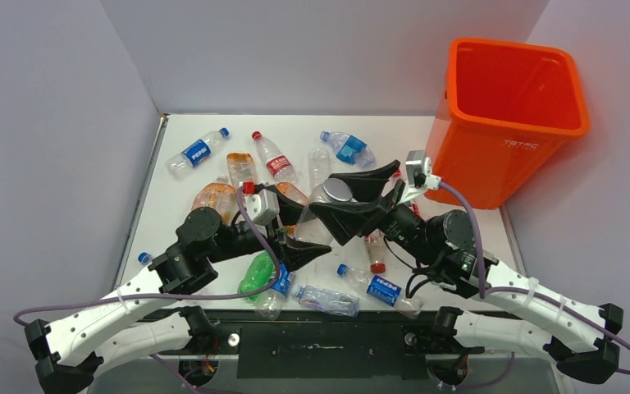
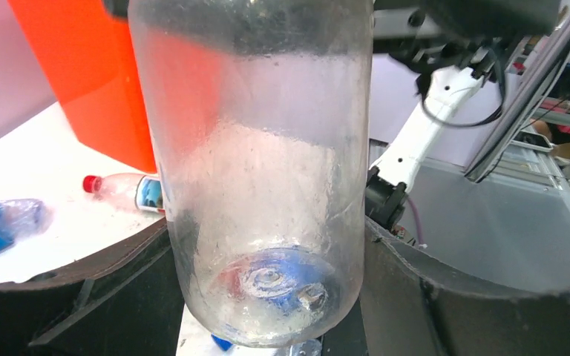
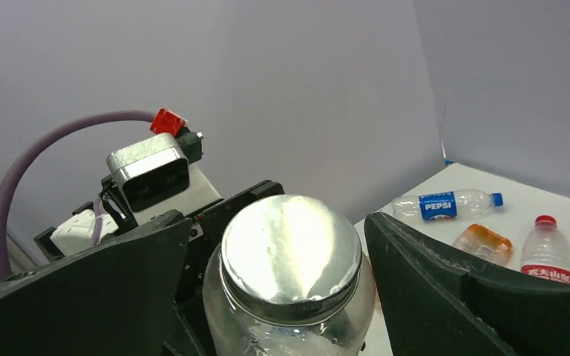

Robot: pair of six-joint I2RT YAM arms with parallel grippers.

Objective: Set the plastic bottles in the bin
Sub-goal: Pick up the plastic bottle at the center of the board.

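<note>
Item: lidded clear jar [image 2: 267, 185]. Your left gripper [image 2: 267, 245] clamps its sides, probably to clear it away.
Right gripper [image 3: 278, 230]: fingers apart, flanking the lid.
Plastic bottles [image 1: 275, 160]: strewn on the table [image 1: 168, 205].
Bin [image 1: 513, 115]: far right.

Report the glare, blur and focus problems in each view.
Top external: even, soft light, sharp throughout, no glare on the bin. Left wrist: the clear jar fills the frame, its wall cloudy and smeared, the bin's orange showing through it; the background is soft. Right wrist: the jar's silver lid glares near white; the Pepsi bottle behind stays readable.
</note>
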